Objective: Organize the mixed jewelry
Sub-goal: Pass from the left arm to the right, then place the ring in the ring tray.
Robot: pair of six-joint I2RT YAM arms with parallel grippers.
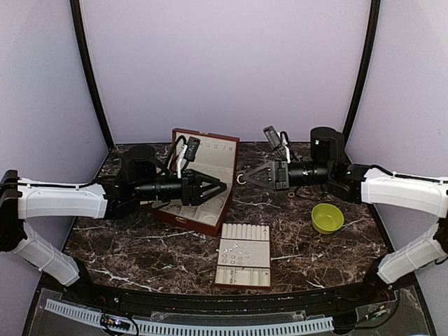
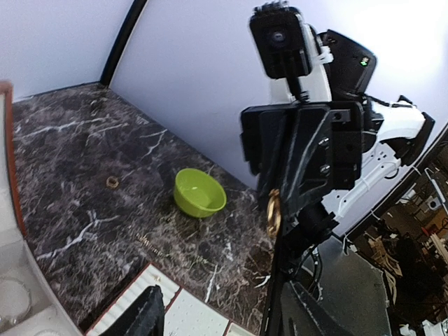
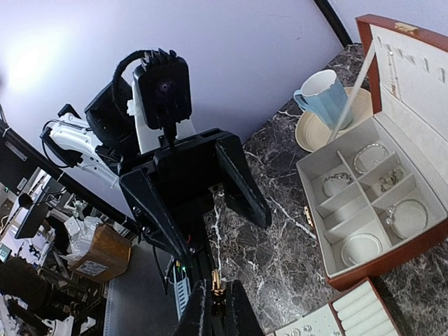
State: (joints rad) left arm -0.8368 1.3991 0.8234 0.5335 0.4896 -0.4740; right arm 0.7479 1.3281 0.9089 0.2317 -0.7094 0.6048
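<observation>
My right gripper (image 1: pixel 245 177) hangs above the table between the box and the bowl. It is shut on a small gold-coloured ring (image 1: pixel 241 178), seen pinched between its fingertips in the right wrist view (image 3: pixel 215 283) and facing the left wrist camera (image 2: pixel 273 212). My left gripper (image 1: pixel 221 187) is open and empty over the front of the reddish-brown box (image 1: pixel 178 219), pointing at the right gripper. Bracelets (image 3: pixel 408 217) lie in the box compartments. Small silvery pieces (image 1: pixel 238 248) sit on the cream ring tray (image 1: pixel 243 280). A small ring (image 2: pixel 112 182) and a thin chain (image 2: pixel 157 246) lie on the marble.
A lime green bowl (image 1: pixel 327 218) stands right of the tray. A pale blue mug (image 3: pixel 323 94) on a saucer stands left of the box, beside its raised lid (image 1: pixel 217 150). The two grippers are close, tip to tip. Dark marble table, curved wall behind.
</observation>
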